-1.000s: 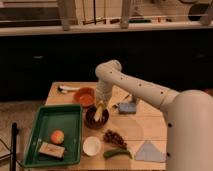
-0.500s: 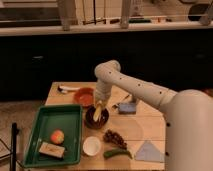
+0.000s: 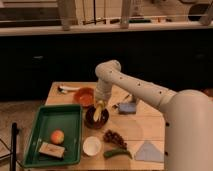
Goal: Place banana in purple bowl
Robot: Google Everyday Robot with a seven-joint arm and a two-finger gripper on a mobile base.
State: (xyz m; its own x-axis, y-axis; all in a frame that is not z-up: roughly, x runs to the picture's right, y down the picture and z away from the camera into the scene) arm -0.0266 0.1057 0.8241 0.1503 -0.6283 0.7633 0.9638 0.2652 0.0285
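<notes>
The purple bowl [image 3: 96,118] is a dark round bowl in the middle of the wooden table [image 3: 150,125]. My gripper [image 3: 100,104] hangs straight down over the bowl from the white arm. It is shut on the banana [image 3: 98,106], a small pale-yellow piece that stands nearly upright with its lower end down inside the bowl's rim. The lower end of the banana is hidden in the dark bowl.
An orange bowl [image 3: 84,96] touches the purple bowl's back left. A green tray [image 3: 50,120] on the left holds an orange fruit [image 3: 57,136] and a brown packet [image 3: 51,149]. In front lie a white bowl [image 3: 92,145], grapes [image 3: 114,137], a green vegetable [image 3: 117,153] and a blue cloth [image 3: 149,151]. A blue sponge [image 3: 126,107] lies to the right.
</notes>
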